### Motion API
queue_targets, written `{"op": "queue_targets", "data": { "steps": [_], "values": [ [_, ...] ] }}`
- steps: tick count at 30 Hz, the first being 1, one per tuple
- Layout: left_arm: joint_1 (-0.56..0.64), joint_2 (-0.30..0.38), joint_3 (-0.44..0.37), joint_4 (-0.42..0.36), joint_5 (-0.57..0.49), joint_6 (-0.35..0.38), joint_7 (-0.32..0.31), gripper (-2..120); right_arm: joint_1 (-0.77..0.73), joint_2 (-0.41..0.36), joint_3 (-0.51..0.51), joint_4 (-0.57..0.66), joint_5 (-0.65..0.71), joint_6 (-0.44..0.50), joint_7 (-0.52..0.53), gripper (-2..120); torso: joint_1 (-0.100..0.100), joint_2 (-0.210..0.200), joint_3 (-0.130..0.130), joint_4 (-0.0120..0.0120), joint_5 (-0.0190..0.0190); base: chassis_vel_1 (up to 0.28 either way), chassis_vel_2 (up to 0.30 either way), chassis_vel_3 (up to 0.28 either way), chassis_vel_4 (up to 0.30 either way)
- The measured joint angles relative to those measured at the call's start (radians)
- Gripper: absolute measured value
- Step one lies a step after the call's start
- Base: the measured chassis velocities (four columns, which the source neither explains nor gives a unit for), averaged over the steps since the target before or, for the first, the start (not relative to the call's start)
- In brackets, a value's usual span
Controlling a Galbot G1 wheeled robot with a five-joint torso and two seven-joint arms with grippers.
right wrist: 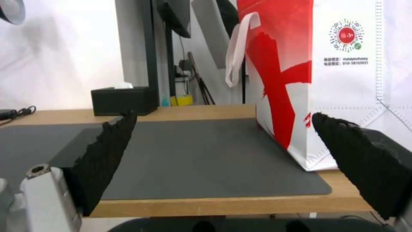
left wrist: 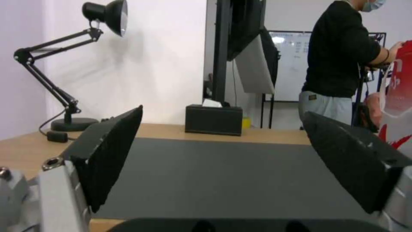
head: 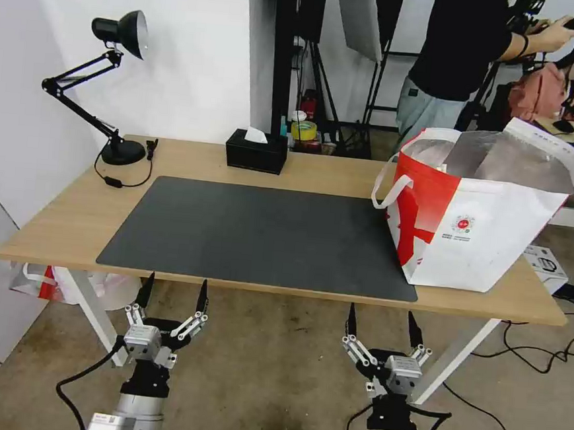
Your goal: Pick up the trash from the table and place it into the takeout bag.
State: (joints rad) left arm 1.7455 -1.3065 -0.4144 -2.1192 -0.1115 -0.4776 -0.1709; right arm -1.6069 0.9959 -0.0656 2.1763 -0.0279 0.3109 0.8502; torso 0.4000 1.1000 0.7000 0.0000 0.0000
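Both grippers hang off the table's (head: 317, 174) near edge, the left gripper (head: 174, 290) beside the right gripper (head: 381, 320), jaws spread and aimed at it. The mat (head: 265, 236) lies on the table just ahead of both. Ahead and right of the right jaws, the takeout bag (head: 478, 223) stands on the mat's right end. The tissue box (head: 256, 150) sits behind the mat, and the lamp (head: 115, 82) far ahead-left of the left jaws.

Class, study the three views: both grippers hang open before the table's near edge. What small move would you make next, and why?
Probably hold both arms back and check inside the takeout bag. The mat carries only the bag's corner, and the table bears just the lamp and tissue box, so the left gripper and right gripper have no trash to grasp.
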Motion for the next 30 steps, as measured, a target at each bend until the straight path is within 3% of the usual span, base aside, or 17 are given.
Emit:
{"op": "queue_targets", "data": {
  "steps": [30],
  "values": [
    [0.0, 0.0, 0.0, 0.0, 0.0, 0.001, -0.001, 100, 0.0, 0.0, 0.0, 0.0, 0.0, 0.0, 0.0, 100, 0.0, 0.0, 0.0, 0.0, 0.0, 0.0, 0.0, 0.0, 0.0]
  ]
}}
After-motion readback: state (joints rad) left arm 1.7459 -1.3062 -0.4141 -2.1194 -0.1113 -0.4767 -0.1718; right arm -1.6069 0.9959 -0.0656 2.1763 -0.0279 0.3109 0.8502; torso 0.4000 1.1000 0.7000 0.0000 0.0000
